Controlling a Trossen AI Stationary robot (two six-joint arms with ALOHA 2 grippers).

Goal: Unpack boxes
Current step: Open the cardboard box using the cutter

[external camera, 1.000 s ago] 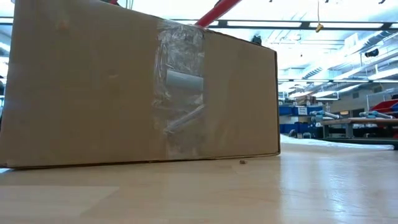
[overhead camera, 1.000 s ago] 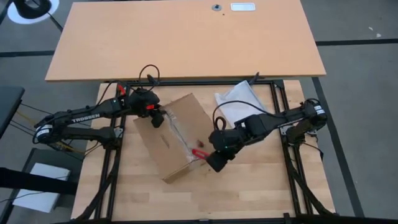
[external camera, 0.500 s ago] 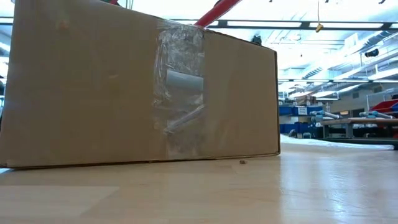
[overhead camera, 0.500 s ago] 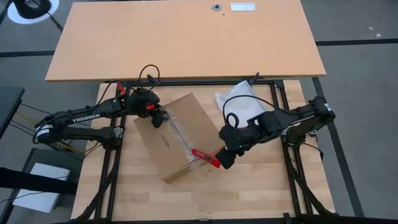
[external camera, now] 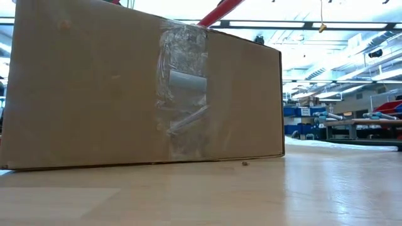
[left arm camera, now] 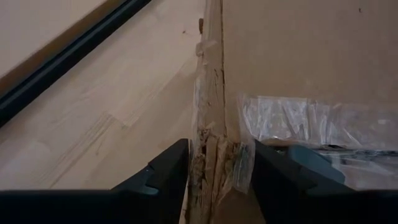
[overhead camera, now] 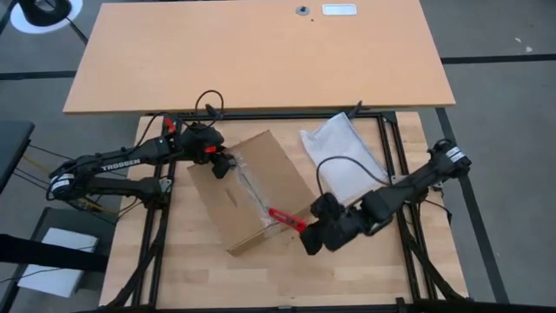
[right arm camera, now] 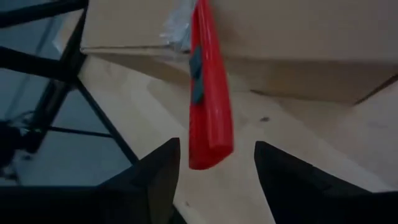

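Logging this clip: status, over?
Left gripper clamped on carton edge. Right gripper open, just off the red cutter stuck in the tape. Carton sealed. Bag beside it, clear.

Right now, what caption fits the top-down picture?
Left gripper clamps the cardboard box; open right gripper sits beside a red cutter.

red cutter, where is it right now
In the high view the red cutter is stuck in the taped top seam of the cardboard box, near-right end, its handle jutting out just ahead of the open right gripper.
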